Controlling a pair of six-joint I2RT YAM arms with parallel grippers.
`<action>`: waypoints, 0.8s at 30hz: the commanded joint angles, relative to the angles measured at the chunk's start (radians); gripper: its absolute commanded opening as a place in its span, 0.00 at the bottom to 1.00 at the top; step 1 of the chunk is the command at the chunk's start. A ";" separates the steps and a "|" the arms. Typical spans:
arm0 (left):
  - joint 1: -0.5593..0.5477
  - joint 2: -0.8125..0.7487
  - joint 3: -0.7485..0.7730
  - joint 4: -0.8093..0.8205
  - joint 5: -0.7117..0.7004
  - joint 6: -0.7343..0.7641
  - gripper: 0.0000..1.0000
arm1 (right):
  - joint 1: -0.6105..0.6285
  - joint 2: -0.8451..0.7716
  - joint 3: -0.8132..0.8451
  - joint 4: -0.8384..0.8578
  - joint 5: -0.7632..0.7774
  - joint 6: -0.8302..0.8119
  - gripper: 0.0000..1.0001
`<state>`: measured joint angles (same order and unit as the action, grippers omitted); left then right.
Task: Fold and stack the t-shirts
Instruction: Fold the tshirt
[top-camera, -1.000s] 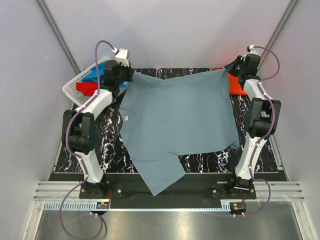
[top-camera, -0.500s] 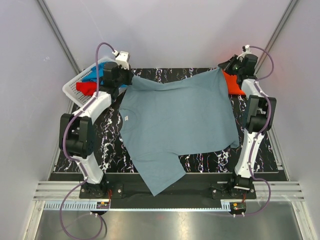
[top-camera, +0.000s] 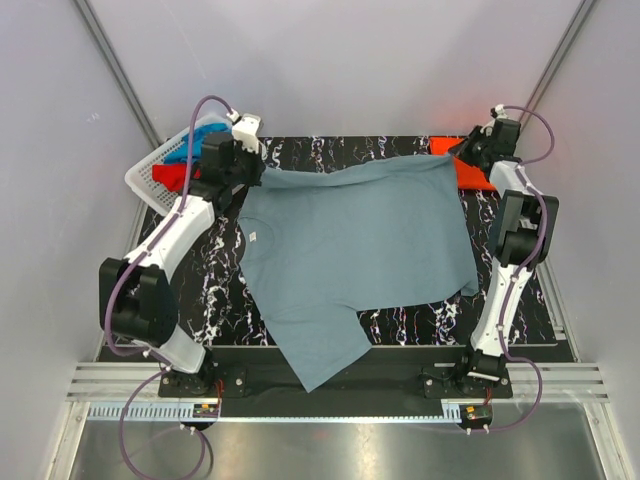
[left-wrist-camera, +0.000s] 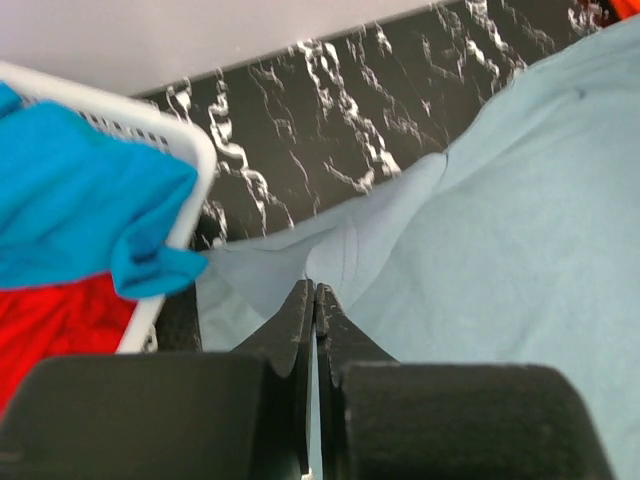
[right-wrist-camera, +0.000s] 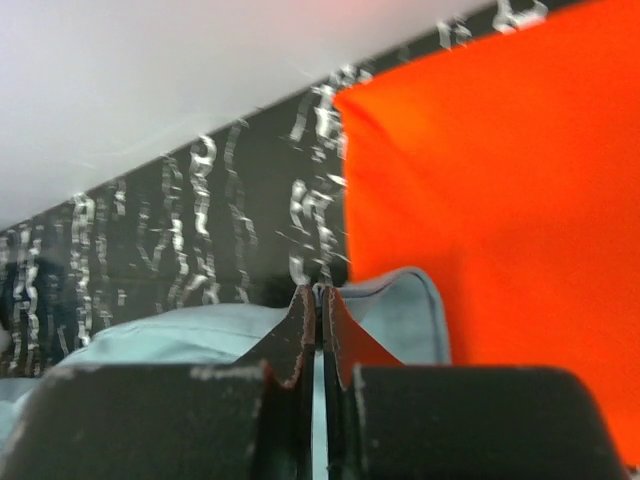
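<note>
Looking down from the top camera, I see a black, white-veined table (top-camera: 215, 270) boxed in by pale grey walls (top-camera: 330, 60). A white slotted basket (top-camera: 148, 180) sits at the table's upper left corner, holding a bright blue shirt (top-camera: 188, 156) and a red shirt (top-camera: 172, 178). An orange-red shirt (top-camera: 472, 176) lies flat at the upper right, partly covered by cloth. The grey-blue shirt (top-camera: 360, 240) spreads over most of the table, one flap passing the near edge at lower centre. My left gripper (left-wrist-camera: 313, 290), jaws pressed together, pinches its upper left corner just beside the basket. My right gripper (right-wrist-camera: 320, 295) is likewise clamped on the upper right corner, above the orange-red shirt. The far hem sags slightly between them.
</note>
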<state>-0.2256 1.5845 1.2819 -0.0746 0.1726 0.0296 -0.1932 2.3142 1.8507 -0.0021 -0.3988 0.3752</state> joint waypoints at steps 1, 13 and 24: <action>-0.032 -0.055 -0.004 -0.140 -0.038 -0.009 0.00 | -0.012 -0.081 0.010 -0.093 0.043 -0.051 0.00; -0.070 -0.158 -0.130 -0.398 -0.050 -0.155 0.00 | -0.032 -0.141 -0.065 -0.170 0.107 -0.076 0.00; -0.084 -0.228 -0.231 -0.470 0.031 -0.238 0.00 | -0.034 -0.164 -0.126 -0.214 0.117 -0.064 0.00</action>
<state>-0.2993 1.3937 1.0611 -0.5411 0.1616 -0.1757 -0.2207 2.2230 1.7439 -0.2123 -0.3050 0.3199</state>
